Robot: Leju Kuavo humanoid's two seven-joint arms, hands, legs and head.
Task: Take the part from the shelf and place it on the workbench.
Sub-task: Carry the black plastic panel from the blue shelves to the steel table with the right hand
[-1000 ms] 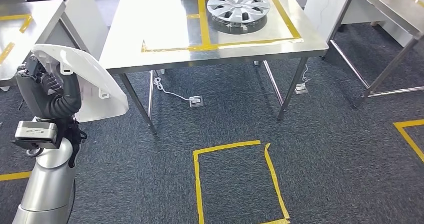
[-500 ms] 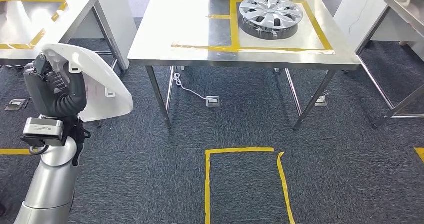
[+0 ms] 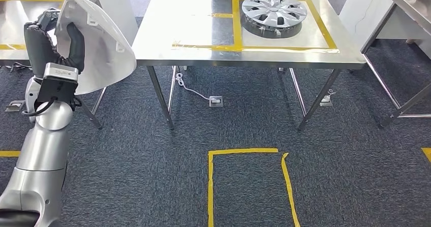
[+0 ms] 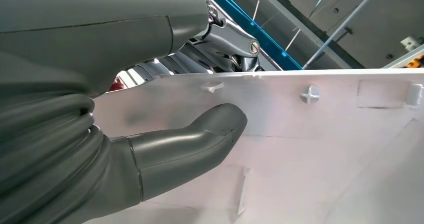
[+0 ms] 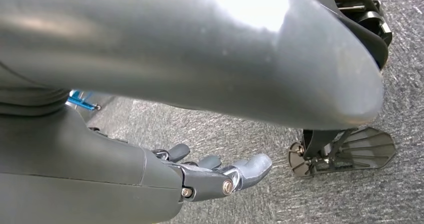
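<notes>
My left hand (image 3: 53,39) grips a large white curved plastic part (image 3: 104,49), raised at the left of the head view, level with the workbench's left edge. In the left wrist view the thumb (image 4: 195,134) presses on the part's (image 4: 325,149) inner face, which carries small clips, and the other fingers wrap behind its rim. The steel workbench (image 3: 188,34) stands ahead, marked with yellow tape. My right hand (image 5: 220,176) hangs over the carpet with its fingers apart and nothing in them.
A silver wheel cover (image 3: 274,11) lies inside the taped square at the bench's back right. Another table (image 3: 30,13) stands at the far left, and a third (image 3: 411,3) at the right. A yellow tape outline (image 3: 249,186) marks the carpet before the bench. A cable and socket (image 3: 215,101) lie under it.
The camera has swung left, then steadied, so the bench sits further right. My left arm has lifted the white part from waist height up to the bench's level.
</notes>
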